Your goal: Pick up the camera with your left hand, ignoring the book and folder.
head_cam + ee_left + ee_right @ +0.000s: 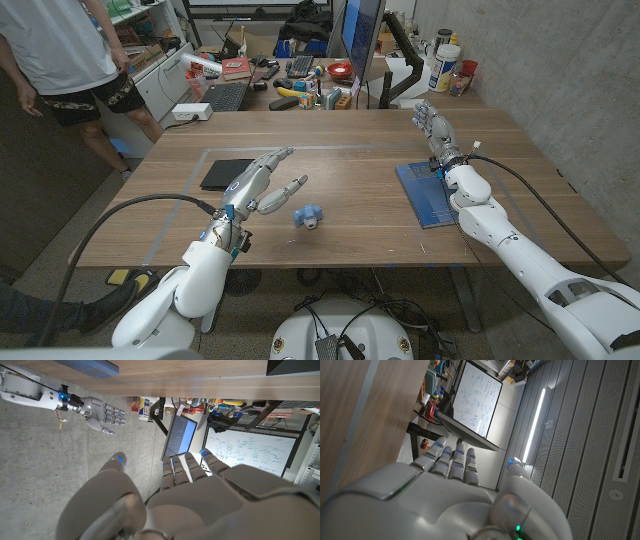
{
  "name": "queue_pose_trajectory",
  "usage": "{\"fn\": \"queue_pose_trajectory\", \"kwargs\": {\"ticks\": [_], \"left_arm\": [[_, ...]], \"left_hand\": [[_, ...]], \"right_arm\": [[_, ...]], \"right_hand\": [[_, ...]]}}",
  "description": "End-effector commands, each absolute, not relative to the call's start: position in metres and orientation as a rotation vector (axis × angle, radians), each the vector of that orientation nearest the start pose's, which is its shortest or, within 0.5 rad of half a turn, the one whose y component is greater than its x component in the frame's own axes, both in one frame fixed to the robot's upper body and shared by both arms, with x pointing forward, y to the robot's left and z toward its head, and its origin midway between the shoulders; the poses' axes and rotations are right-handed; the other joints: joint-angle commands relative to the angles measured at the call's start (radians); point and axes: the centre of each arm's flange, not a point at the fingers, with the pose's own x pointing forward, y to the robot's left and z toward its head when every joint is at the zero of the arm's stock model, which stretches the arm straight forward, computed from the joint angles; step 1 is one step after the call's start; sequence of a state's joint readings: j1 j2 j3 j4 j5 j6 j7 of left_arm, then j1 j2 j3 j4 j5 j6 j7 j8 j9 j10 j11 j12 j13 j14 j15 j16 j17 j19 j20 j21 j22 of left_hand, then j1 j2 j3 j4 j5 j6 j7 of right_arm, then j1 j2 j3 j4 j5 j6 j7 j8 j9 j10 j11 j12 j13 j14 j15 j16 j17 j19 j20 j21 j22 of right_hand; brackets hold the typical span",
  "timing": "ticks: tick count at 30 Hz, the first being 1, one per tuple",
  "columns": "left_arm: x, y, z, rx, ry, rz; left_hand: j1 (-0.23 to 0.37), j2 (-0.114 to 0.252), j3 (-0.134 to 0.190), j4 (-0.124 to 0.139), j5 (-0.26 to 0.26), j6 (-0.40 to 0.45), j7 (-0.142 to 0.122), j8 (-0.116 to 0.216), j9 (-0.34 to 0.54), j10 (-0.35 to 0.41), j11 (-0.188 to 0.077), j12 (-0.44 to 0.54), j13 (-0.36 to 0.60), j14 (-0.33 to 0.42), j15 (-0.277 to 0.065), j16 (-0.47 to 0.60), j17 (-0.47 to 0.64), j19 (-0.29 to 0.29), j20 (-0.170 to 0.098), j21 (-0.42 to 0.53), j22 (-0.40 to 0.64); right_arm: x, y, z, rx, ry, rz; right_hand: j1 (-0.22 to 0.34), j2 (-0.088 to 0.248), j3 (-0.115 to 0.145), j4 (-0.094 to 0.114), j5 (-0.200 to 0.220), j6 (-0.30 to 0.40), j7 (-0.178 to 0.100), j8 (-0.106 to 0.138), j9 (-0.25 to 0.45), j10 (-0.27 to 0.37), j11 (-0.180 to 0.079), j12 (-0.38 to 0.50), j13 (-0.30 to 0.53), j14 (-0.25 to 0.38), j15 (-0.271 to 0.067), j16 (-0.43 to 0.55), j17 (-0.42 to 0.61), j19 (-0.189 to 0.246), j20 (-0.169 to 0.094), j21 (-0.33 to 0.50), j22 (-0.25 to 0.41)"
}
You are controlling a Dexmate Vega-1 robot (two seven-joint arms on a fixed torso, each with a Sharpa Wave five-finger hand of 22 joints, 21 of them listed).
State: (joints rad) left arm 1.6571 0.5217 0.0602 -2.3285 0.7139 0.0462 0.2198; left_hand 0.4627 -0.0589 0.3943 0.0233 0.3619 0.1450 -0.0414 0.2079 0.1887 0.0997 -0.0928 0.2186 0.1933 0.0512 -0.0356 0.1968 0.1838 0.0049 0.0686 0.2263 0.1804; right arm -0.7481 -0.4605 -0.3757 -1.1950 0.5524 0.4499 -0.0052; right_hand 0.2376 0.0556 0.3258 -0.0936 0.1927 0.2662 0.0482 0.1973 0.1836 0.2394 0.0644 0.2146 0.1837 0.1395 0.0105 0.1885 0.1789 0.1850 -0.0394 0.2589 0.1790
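Left arm (190, 285) enters from the lower left of the head view, nearest the camera. Left hand (262, 182) hangs over the surface (350, 170) left of centre, fingers spread and reaching toward the upper right, holding nothing. Left wrist view shows the same hand (185, 495) from behind, fingers apart.

Right arm (530, 265) comes in from the lower right. Right hand (437, 130) sits at the upper right of the surface, fingers extended and apart, empty. It also shows in the left wrist view (100, 412), palm visible, fingers splayed. Right wrist view gives the hand (455, 495) from the back, fingers straight.

Blue book (428, 192) lies right of centre, just beside the right wrist; contact can't be judged. Black folder (226, 173) lies flat left of centre, just past the left hand.

Camera (308, 216): small, blue, on the surface at lower centre, just below the left thumb's tip, not touching it.

Person (70, 60) stands at the upper left, beside the surface's left edge.
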Motion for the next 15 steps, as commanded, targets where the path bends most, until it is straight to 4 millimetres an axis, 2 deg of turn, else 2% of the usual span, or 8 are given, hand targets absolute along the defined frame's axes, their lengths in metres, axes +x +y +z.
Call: {"fn": "queue_pose_trajectory", "kwargs": {"ticks": [1,9,15], "left_arm": [[0.4001,0.2264,-0.0688,1.092,-0.786,0.196],[0.3974,0.2277,-0.0687,1.107,-0.778,0.204],[0.3951,0.229,-0.0692,1.115,-0.783,0.22]], "left_hand": [[0.015,-0.002,0.0,-0.007,-0.002,0.01,-0.002,0.01,0.002,0.007,-0.002,0.005,0.003,0.016,-0.01,0.01,0.004,0.003,0.011,0.003,0.005],[0.017,-0.002,0.0,-0.008,-0.002,0.012,-0.006,0.01,0.002,0.01,-0.006,0.005,0.003,0.021,-0.012,0.01,0.004,0.004,0.014,0.002,0.005],[0.019,-0.002,-0.001,-0.009,-0.002,0.015,-0.009,0.009,0.002,0.01,0.003,0.004,0.003,0.03,0.006,0.012,0.005,0.004,0.02,0.001,0.006]], "right_arm": [[0.6547,-0.294,0.0173,-0.003,-0.766,0.14],[0.6523,-0.296,0.021,-0.006,-0.776,0.135],[0.6517,-0.2966,0.0204,-0.008,-0.775,0.132]], "right_hand": [[-0.003,0.005,0.0,-0.006,0.004,0.007,-0.002,-0.002,0.006,0.006,0.0,-0.001,0.001,0.008,0.001,-0.001,0.005,0.01,-0.009,-0.004,0.004],[-0.003,0.005,0.0,-0.006,0.004,0.007,-0.002,-0.002,0.006,0.006,-0.002,-0.001,0.001,0.009,0.001,-0.001,0.005,0.011,-0.009,-0.006,0.004],[-0.003,0.005,-0.001,-0.006,0.004,0.007,-0.002,-0.002,0.006,0.006,0.001,-0.001,0.001,0.009,0.002,-0.001,0.005,0.011,-0.009,-0.007,0.004]]}}
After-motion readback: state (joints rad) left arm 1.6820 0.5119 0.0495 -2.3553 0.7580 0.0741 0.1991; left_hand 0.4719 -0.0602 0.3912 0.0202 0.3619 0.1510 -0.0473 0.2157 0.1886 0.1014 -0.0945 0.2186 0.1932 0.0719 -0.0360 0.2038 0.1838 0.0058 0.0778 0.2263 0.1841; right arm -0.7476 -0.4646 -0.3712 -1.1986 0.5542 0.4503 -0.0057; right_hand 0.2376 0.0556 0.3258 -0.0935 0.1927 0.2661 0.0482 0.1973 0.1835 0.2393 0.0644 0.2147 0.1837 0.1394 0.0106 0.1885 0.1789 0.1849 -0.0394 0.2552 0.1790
